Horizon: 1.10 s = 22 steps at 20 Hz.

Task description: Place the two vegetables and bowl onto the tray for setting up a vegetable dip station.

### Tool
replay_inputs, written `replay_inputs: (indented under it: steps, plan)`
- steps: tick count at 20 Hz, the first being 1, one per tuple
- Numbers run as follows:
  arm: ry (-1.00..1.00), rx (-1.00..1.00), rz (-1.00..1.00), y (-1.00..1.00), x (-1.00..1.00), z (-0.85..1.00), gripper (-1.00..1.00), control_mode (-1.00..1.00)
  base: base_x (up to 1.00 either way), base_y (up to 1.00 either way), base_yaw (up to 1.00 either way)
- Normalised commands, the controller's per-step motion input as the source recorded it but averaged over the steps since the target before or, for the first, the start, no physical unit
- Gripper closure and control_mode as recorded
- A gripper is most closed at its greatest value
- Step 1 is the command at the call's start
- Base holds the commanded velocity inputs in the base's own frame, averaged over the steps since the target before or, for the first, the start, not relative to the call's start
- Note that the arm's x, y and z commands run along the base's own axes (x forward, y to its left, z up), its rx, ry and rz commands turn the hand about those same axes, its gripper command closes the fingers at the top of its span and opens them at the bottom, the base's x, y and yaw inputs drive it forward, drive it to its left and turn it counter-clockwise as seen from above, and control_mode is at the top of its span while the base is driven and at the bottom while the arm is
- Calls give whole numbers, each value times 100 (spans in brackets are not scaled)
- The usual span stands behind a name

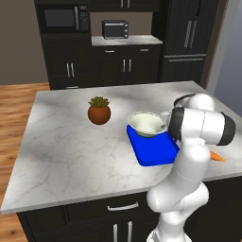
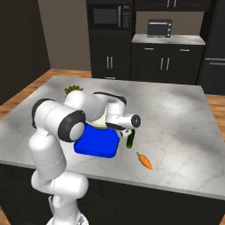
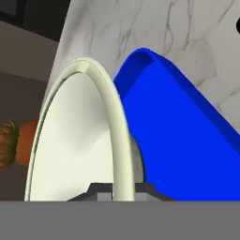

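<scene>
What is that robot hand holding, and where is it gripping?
The gripper holds the cream-white bowl by its rim, over the blue tray.

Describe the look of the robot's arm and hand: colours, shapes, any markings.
The arm is glossy white, made of rounded, bulbous segments, with dark grey-black bands at the joints. The hand is a white block with a small dark circular detail on its end and small dark fingertips. No cables or lettering show.

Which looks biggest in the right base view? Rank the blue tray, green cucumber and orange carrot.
1. The flat bright blue rectangular tray, though the arm hides part of it.
2 and 3. The slim dark green cucumber and small orange carrot look alike; unranked.
</scene>
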Motion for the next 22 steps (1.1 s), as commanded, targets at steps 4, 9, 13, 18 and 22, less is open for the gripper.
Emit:
replay_inputs:
  steps: [4,9,13,18,22]
  plan:
    - [0,0,0,-9,9,-18,100,-100,0,0,0]
    - [0,0,1,0,4,-13,100,-100,0,0,0]
    - [0,0,2,1,0,-18,100,-100,0,0,0]
    - [-2,0,0,1,1,-19,100,-100,0,0,0]
    - [0,0,0,0,1,-6,100,-100,0,0,0]
